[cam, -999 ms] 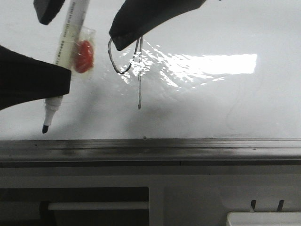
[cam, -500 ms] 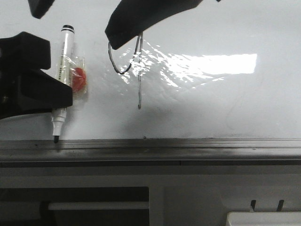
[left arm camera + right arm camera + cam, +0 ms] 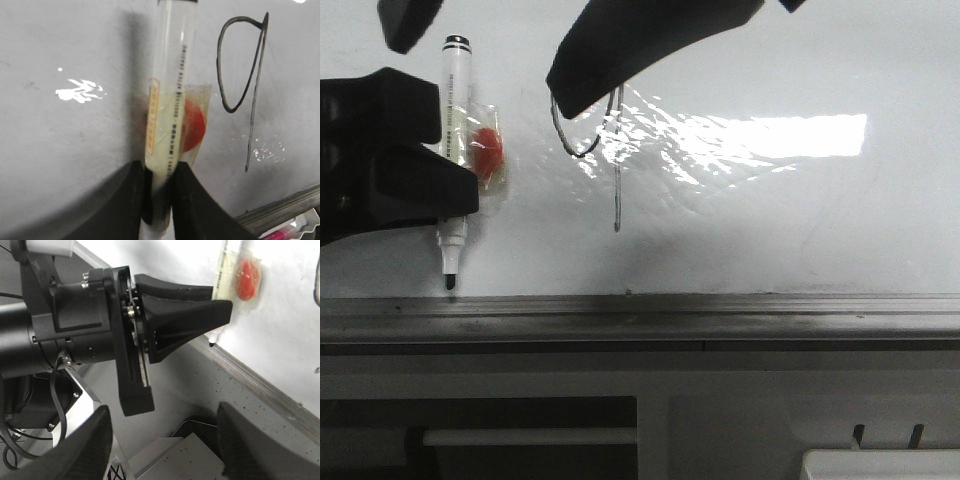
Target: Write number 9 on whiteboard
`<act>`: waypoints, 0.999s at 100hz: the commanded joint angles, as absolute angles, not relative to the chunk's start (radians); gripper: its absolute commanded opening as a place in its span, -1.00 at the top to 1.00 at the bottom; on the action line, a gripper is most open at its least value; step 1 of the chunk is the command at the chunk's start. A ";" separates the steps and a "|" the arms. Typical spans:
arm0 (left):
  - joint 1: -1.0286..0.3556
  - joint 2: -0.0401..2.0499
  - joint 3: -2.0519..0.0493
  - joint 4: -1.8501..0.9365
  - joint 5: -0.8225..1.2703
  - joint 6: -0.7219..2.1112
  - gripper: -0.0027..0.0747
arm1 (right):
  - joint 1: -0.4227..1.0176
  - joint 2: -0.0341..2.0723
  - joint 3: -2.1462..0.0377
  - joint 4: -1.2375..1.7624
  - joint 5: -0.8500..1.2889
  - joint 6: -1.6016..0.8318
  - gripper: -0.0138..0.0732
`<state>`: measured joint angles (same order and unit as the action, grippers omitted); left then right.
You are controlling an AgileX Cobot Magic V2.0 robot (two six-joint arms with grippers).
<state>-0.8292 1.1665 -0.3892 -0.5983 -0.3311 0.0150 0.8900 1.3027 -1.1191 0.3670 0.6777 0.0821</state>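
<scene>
The whiteboard (image 3: 770, 220) fills the front view, with a grey ledge (image 3: 720, 315) along its bottom. The number 9 (image 3: 616, 180) is drawn on it, loop up, long tail down; it also shows in the left wrist view (image 3: 252, 100). My left gripper (image 3: 450, 195) is shut on a white marker (image 3: 453, 100), held upright, its dark tip (image 3: 450, 285) just above the ledge, left of the 9. The left wrist view shows the fingers (image 3: 192, 200) clamped on the marker barrel (image 3: 170, 90). My right gripper (image 3: 485, 75) is open and empty, above the marker and the 9.
A red disc in clear plastic (image 3: 486, 150) sticks to the marker. Glare (image 3: 770, 135) covers the board right of the 9. Below the ledge are a white bar (image 3: 530, 437) and a white box (image 3: 880, 465). The left arm's body (image 3: 75, 325) fills the right wrist view.
The marker swung from tilted to upright and dropped to the ledge, then rose slightly and shifted right. The right gripper's fingers stayed nearly still.
</scene>
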 commanded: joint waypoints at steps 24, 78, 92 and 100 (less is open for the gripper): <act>-0.826 1.158 -0.416 -0.619 -0.413 0.009 -0.01 | 0.893 1.278 -1.151 0.385 0.635 0.070 -0.22; -0.828 1.068 -0.416 -0.529 -0.413 0.009 -0.02 | 0.893 1.276 -1.151 0.382 0.609 0.070 -0.20; -0.828 1.006 -0.416 -0.527 -0.385 0.011 -0.02 | 0.893 1.248 -1.151 0.327 0.580 0.070 0.14; -0.828 0.964 -0.416 -0.523 -0.356 0.023 -0.02 | 0.893 1.215 -1.151 0.297 0.563 0.070 0.49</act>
<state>-0.8292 1.0159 -0.3892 -0.5422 -0.3182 0.0149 0.8900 1.2767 -1.1191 0.3274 0.6407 0.0821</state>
